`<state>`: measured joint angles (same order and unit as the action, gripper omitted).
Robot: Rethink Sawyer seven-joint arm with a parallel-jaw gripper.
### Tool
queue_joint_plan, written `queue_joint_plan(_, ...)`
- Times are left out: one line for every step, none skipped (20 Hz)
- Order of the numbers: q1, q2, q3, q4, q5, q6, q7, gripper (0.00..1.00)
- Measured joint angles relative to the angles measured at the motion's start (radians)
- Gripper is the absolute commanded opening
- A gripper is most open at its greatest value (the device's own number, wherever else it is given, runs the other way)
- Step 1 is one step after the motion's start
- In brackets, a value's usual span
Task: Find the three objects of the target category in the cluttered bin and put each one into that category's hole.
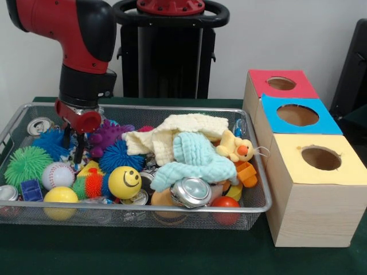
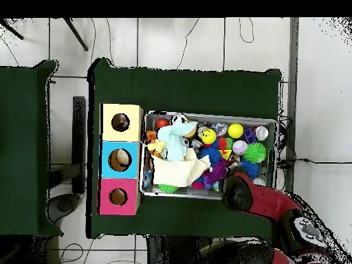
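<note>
The wire mesh bin (image 1: 143, 209) is full of toys and also shows in the overhead view (image 2: 268, 124). My gripper (image 1: 74, 150) reaches down into its left end, between a blue spiky ball (image 1: 50, 143) and the purple monster (image 1: 109, 136). Its two dark fingers stand apart and hold nothing I can see. A small whitish patch with coloured marks (image 1: 86, 168) lies by the fingertips; I cannot tell if it is a printed fabric piece. No other printed piece shows. The yellow-topped box's hole (image 1: 321, 157) is to the right of the bin and also shows in the overhead view (image 2: 121, 122).
A cream cloth (image 1: 178, 132) and a mint cloth (image 1: 198, 157) cover the bin's middle. Around them lie a duck toy (image 1: 238, 149), a smiley ball (image 1: 124, 182), a baseball (image 1: 58, 175), a green spiky ball (image 1: 27, 165) and a can (image 1: 192, 192). The blue-topped box (image 1: 297, 114) and the red-topped box (image 1: 281, 83) stand behind the yellow one.
</note>
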<state>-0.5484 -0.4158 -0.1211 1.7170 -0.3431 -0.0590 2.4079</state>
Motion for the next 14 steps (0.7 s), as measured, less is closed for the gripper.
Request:
queue_joint_plan(0.000, 0.000, 0.001, 0.000, 0.002, 0.000, 0.000, 1.00)
queue_joint_plan(0.000, 0.000, 0.001, 0.001, 0.005, 0.000, 0.000, 1.00)
queue_joint_plan(0.000, 0.000, 0.001, 0.001, 0.007, 0.000, 0.000, 1.00)
queue_joint_plan(0.001, 0.000, 0.002, 0.001, 0.014, 0.000, 0.000, 1.00)
queue_joint_plan(0.001, 0.000, 0.003, 0.001, 0.019, 0.000, 0.000, 1.00)
queue_joint_plan(0.001, 0.000, 0.003, 0.001, 0.023, 0.000, 0.000, 1.00)
queue_joint_plan(0.002, 0.000, 0.004, 0.001, 0.026, 0.000, 0.000, 1.00)
queue_joint_plan(0.002, 0.001, 0.005, 0.001, 0.034, 0.000, 0.000, 1.00)
queue_joint_plan(0.003, 0.000, 0.005, 0.001, 0.039, 0.000, 0.000, 1.00)
queue_joint_plan(0.003, 0.000, 0.006, 0.001, 0.046, 0.000, 0.000, 1.00)
queue_joint_plan(0.004, 0.001, 0.006, 0.001, 0.051, 0.000, 0.000, 1.00)
queue_joint_plan(0.005, 0.001, 0.007, 0.001, 0.056, 0.000, 0.000, 1.00)
queue_joint_plan(0.006, 0.000, 0.007, 0.001, 0.062, 0.000, 0.000, 1.00)
queue_joint_plan(0.008, -0.001, 0.007, 0.002, 0.068, 0.000, 0.000, 1.00)
